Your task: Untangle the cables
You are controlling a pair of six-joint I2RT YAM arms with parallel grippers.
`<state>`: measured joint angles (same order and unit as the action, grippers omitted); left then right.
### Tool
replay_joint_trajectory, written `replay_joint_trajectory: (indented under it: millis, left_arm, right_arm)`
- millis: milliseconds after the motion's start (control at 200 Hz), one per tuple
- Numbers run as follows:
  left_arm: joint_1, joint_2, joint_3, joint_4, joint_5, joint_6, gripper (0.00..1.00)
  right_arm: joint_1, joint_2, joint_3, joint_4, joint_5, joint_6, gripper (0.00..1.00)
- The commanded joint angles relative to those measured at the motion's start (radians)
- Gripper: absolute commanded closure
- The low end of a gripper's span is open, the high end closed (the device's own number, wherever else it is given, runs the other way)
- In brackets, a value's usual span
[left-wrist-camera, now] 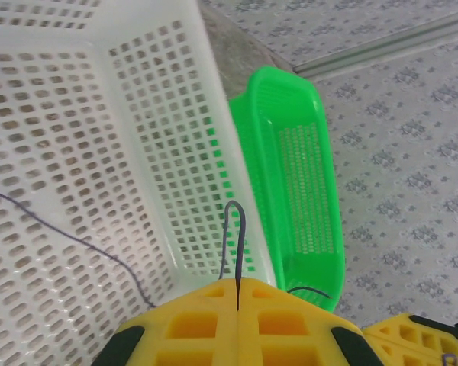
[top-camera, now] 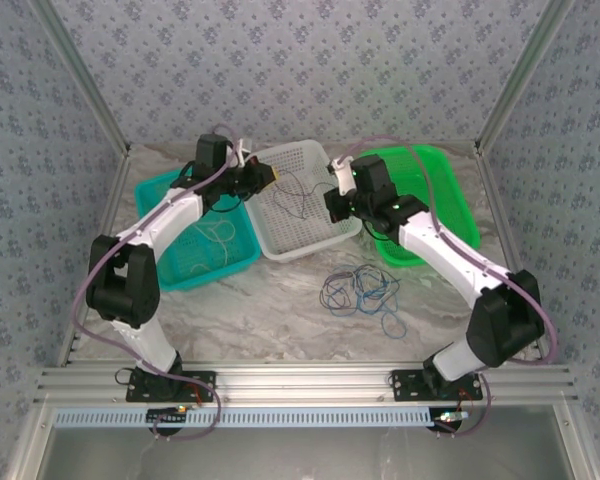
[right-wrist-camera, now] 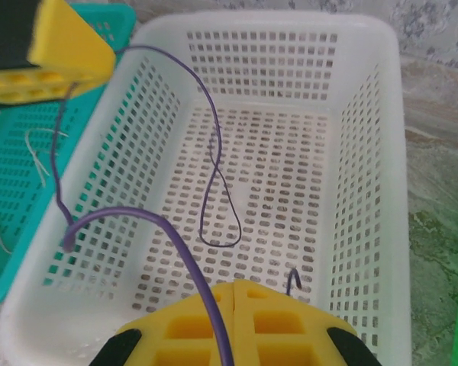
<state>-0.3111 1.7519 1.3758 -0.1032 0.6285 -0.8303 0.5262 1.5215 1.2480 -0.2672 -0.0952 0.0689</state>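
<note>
Both arms meet over the white plastic lattice basket point(right-wrist-camera: 267, 21) in the upper middle of the overhead view. The left gripper point(left-wrist-camera: 237, 293) has its yellow foam fingers point(left-wrist-camera: 191, 320) pressed together, and the thin dark purple cable point(right-wrist-camera: 220, 245) is pinched in their seam. From there the cable sags into a long loop that hangs to the basket floor.

The right gripper point(right-wrist-camera: 235, 293), at the bottom of its own view, also has its fingers pressed together. A short dark end pokes up just beyond them and a mauve strand arcs across close to the lens; I cannot tell whether either is caught in the seam.

The loose blue cables point(top-camera: 360, 290) lie in a knot on the marbled table point(top-camera: 270, 310), lower right of centre. The pale whitish cables point(top-camera: 217, 235) lie in the teal plastic basket point(top-camera: 210, 275) at left, and the green plastic basket point(top-camera: 450, 190) sits at right.

The step in hand looks like settling the freed purple cable into the white basket. To do it well:

- Lower both ends together over the basket's middle, so the loop piles inside rather than draping over a rim.
- Keep the two grippers apart enough that the strand does not cross itself.
- Release one end first and lift straight up, watching that the thin wire does not cling to the foam.
- The lattice holes could snag a free end, so drag nothing sideways.
</note>
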Motion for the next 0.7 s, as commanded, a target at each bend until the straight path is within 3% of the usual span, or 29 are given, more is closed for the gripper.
replay_joint_trajectory:
  millis: [0, 170, 340, 490, 575, 695]
  left_arm:
    - [0.022, 0.031, 0.1, -0.047, 0.023, 0.041, 1.0]
    - [0.032, 0.099, 0.208, -0.115, 0.0, 0.075, 0.98]
    - [0.025, 0.149, 0.252, -0.142, 0.006, 0.078, 0.91]
    - [-0.004, 0.153, 0.242, -0.174, -0.016, 0.105, 0.71]
    - [-0.018, 0.159, 0.244, -0.202, -0.03, 0.12, 0.51]
    - [-0.038, 0.157, 0.252, -0.251, -0.052, 0.155, 0.39]
  right_arm:
    - [0.003, 0.049, 0.015, 0.052, 0.056, -0.01, 1.0]
    - [0.005, 0.118, 0.031, 0.046, 0.046, -0.006, 0.95]
    - [0.007, 0.174, 0.075, -0.041, 0.046, -0.014, 0.74]
    - [0.003, 0.129, 0.06, -0.049, 0.048, -0.008, 0.61]
    - [-0.003, 0.09, 0.058, -0.069, 0.041, -0.002, 0.59]
    - [-0.006, 0.021, 0.049, -0.127, 0.06, -0.009, 0.46]
